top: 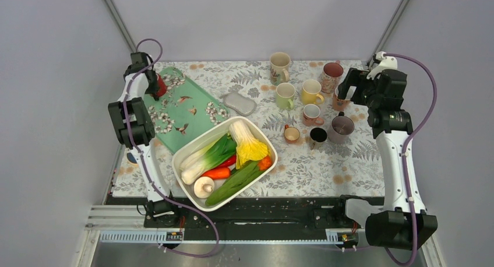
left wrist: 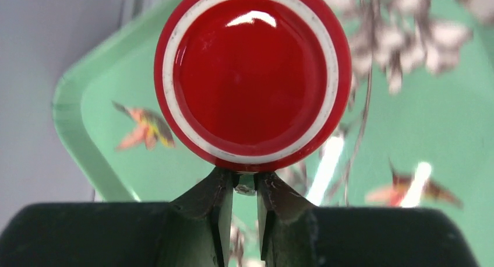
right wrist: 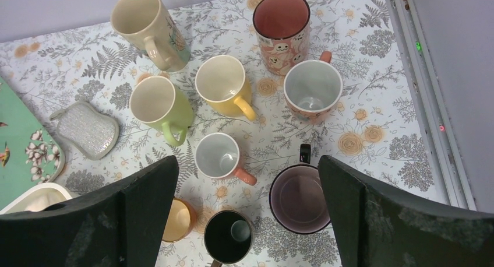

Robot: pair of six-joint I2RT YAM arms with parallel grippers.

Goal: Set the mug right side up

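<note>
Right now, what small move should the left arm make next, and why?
Probably a slight lift of the red mug off the green tray, to make room for turning it. Its white-ringed base faces the left wrist camera, so it isn't upright yet. The left gripper sits nearly closed at the mug's edge, though a firm hold isn't clear.

Overhead — left wrist close over mug [left wrist: 250, 74]

Red mug [top: 161, 87] half hidden, tray [left wrist: 87, 121] edges cropped
</note>
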